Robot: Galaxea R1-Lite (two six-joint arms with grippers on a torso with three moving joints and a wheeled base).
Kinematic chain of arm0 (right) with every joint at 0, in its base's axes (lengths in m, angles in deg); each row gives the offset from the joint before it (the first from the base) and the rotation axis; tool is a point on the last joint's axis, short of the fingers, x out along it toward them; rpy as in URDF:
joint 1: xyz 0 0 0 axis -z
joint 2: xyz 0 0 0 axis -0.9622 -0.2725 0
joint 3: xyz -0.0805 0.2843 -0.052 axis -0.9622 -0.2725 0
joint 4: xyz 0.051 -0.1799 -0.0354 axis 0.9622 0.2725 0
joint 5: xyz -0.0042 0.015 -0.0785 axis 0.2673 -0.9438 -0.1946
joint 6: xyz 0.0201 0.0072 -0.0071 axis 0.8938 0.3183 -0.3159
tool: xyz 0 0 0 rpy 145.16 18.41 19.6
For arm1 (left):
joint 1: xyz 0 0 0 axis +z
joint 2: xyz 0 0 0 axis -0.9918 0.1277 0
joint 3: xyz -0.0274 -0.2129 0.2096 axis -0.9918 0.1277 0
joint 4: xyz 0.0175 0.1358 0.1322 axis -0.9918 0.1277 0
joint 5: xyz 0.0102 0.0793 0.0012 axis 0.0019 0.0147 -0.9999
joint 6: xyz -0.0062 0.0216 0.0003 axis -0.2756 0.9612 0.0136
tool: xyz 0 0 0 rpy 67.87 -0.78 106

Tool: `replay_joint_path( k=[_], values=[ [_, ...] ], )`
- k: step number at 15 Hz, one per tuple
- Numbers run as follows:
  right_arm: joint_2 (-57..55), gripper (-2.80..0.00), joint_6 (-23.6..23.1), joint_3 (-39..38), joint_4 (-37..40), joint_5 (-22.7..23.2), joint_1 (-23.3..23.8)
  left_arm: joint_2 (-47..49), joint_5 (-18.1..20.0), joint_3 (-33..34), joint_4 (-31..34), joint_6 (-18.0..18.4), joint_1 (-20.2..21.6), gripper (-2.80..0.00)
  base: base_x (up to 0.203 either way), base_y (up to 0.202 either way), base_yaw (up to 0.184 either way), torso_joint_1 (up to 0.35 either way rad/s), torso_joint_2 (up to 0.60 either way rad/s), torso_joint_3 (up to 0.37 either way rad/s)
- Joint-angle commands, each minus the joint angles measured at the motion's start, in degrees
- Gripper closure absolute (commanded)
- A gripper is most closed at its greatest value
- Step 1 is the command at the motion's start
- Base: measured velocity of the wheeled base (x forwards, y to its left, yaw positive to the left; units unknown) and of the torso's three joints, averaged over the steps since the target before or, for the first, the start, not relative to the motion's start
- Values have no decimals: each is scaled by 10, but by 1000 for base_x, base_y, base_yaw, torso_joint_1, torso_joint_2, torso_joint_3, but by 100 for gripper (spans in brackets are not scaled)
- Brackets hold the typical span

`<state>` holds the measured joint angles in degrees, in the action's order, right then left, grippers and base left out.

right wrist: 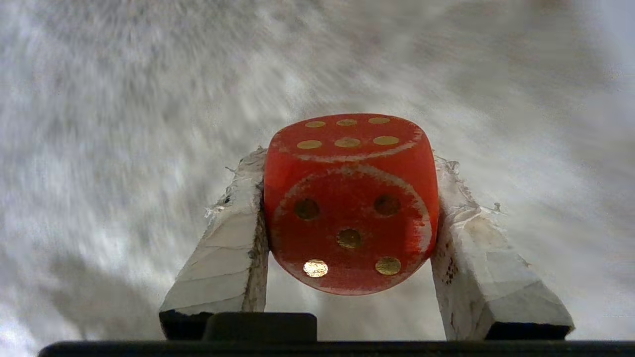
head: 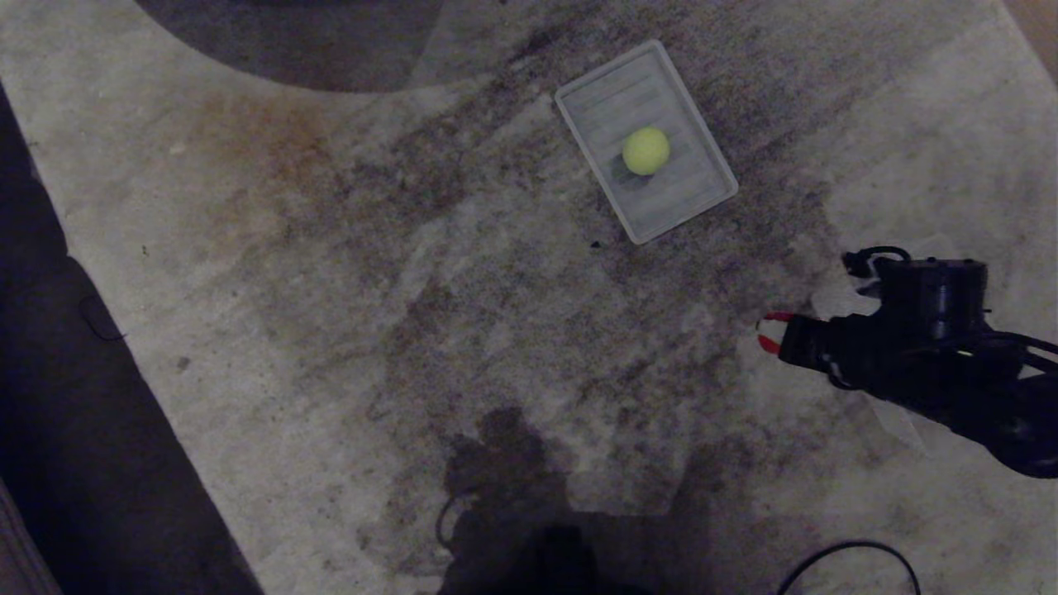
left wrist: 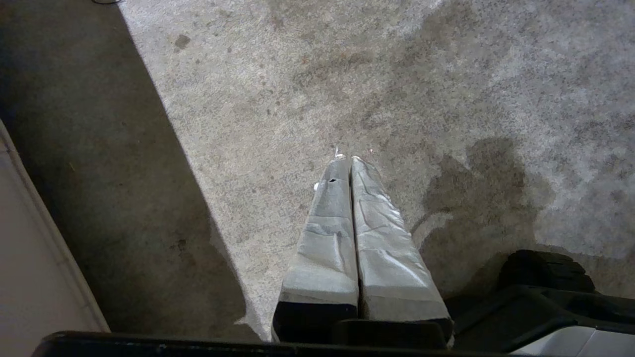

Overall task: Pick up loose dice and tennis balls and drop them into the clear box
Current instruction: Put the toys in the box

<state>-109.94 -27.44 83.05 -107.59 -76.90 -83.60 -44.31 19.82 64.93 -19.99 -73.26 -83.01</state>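
Right of frame, right gripper [right wrist: 349,208]: fingers pinching red die [right wrist: 351,203].
Left gripper [left wrist: 351,163]: fingers pressed together, parked.
Risk: die could slip or bounce short of clear box [head: 711,157].

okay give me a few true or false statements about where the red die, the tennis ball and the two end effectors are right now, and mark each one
1. The right end effector grips a red die between its fingers. True.
2. A tennis ball lies inside the clear box. True.
3. The clear box holds two dice. False: only the tennis ball is in it.
4. The left end effector is wide open. False: its fingers are pressed together, holding nothing.
5. The right end effector is directly above the clear box. False: in the head view it is off to one side, over the carpet.
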Motion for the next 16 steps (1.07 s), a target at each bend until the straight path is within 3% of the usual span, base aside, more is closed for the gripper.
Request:
replay_joint_path(
  k=[1, 4, 7, 8, 9, 13, 16],
  values=[
    [97, 0, -11, -46, 20, -42, 38, 1, -1, 1, 0, 0, 0, 0, 0, 0, 0, 0, 0, 0],
    [93, 0, -17, -48, 18, -65, 122, 1, -1, 1, 0, 0, 0, 0, 0, 0, 0, 0, 0, 0],
    [55, 0, -21, -43, -51, -68, 164, 1, -1, 1, 0, 0, 0, 0, 0, 0, 0, 0, 0, 0],
    [45, -240, -26, -37, -81, -70, 178, 1, 0, 1, 0, 0, 0, 0, 0, 0, 0, 0, 0, 0],
    [43, -280, -35, -25, -94, -74, 187, 1, -1, 1, 0, 0, 0, 0, 0, 0, 0, 0, 0, 0],
    [33, -280, -73, 1, -120, -84, 216, 1, -1, 1, 0, 0, 0, 0, 0, 0, 0, 0, 0, 0],
    [67, -280, -75, -6, -102, -81, 216, 1, 0, 1, 0, 0, 0, 0, 0, 0, 0, 0, 0, 0]
  ],
)
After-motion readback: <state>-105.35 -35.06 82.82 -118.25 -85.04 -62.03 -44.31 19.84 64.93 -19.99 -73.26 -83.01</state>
